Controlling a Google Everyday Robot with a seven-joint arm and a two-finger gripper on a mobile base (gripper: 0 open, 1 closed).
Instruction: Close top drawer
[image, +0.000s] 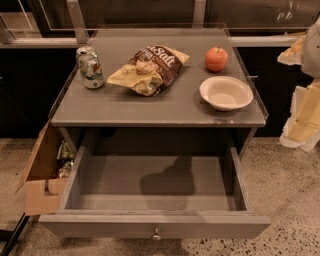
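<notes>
The top drawer of a grey cabinet is pulled far out toward me. Its inside is empty apart from a dark shadow on its floor. Its flat grey front runs along the bottom of the view, with a small round metal knob at centre. My gripper shows as white and yellowish parts at the far right edge. It is up beside the cabinet's right side and apart from the drawer. No lower drawers are in view.
On the cabinet top stand a drink can, a chip bag, a red apple and a white bowl. An open cardboard box holding packets sits left of the drawer. The floor is speckled.
</notes>
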